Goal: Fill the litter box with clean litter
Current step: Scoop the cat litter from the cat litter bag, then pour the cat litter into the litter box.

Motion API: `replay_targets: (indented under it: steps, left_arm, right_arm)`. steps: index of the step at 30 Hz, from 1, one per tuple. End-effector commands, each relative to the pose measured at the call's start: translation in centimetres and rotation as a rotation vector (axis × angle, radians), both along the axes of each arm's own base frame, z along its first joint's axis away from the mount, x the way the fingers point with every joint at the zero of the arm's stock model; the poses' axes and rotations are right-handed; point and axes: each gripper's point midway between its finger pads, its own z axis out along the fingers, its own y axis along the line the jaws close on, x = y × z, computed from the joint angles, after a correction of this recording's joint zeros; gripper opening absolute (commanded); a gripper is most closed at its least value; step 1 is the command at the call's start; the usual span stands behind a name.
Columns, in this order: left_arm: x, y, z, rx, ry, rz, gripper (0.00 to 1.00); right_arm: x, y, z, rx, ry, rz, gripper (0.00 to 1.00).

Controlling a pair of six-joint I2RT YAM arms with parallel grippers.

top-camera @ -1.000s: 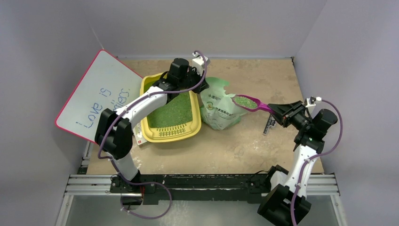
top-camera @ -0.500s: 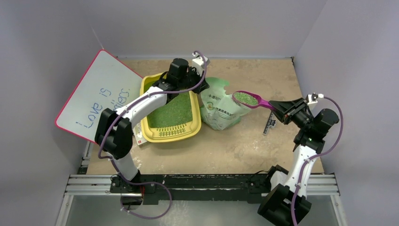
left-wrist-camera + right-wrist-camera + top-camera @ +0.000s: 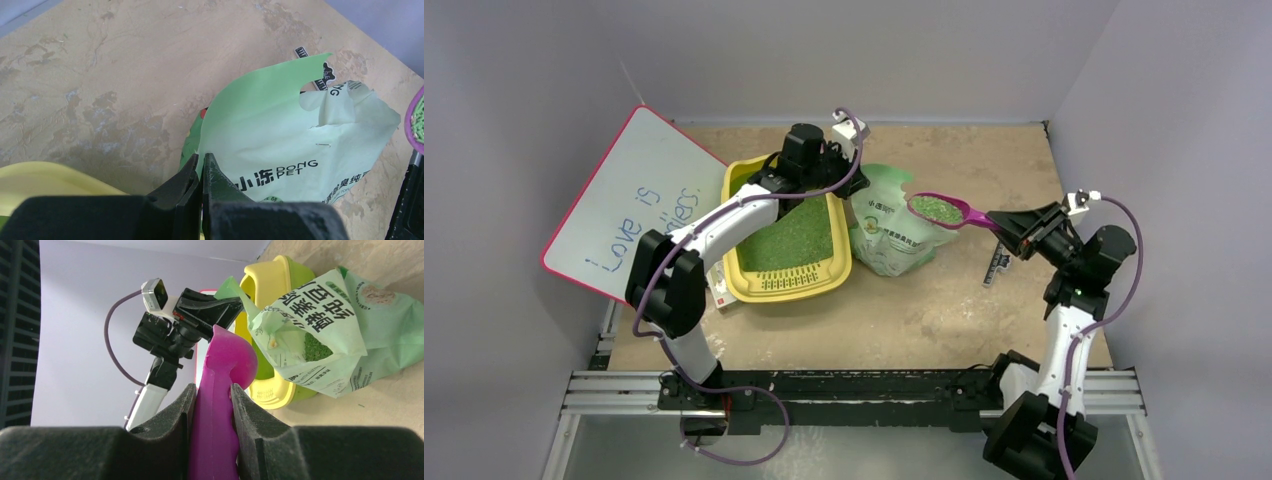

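The yellow litter box (image 3: 754,285) lies left of centre, with a layer of green clean litter (image 3: 794,240) in it. Beside it stands the pale green bag (image 3: 889,240), its mouth open. My left gripper (image 3: 849,172) is shut on the bag's upper corner; in the left wrist view the jaws (image 3: 201,159) pinch the flap of the bag (image 3: 280,130). My right gripper (image 3: 996,222) is shut on the handle of a purple scoop (image 3: 939,210), which is full of green granules and held level above the bag's right side. From the right wrist, the scoop (image 3: 220,370) sits between the pads (image 3: 212,387).
A white board with a pink edge (image 3: 624,200) leans at the left wall. A small white box (image 3: 720,292) lies at the litter box's near left corner. A black ruler-like strip (image 3: 997,265) lies on the table under the right gripper. Walls close in on three sides.
My right gripper has carried the loaded scoop a little to the left and up, over the bag. The left arm and the bag have not moved.
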Motion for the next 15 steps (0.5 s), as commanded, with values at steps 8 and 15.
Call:
replay_targets:
  steps: [8, 15]
  left_arm:
    - [0.2, 0.1, 1.6, -0.037, -0.034, 0.0, 0.0]
    - [0.2, 0.0, 1.8, -0.048, -0.032, -0.003, 0.0]
  right_arm:
    - [0.4, 3.6, 2.7, -0.038, -0.104, 0.083, 0.0]
    - [1.0, 6.0, 2.7, -0.036, -0.111, 0.127, 0.0]
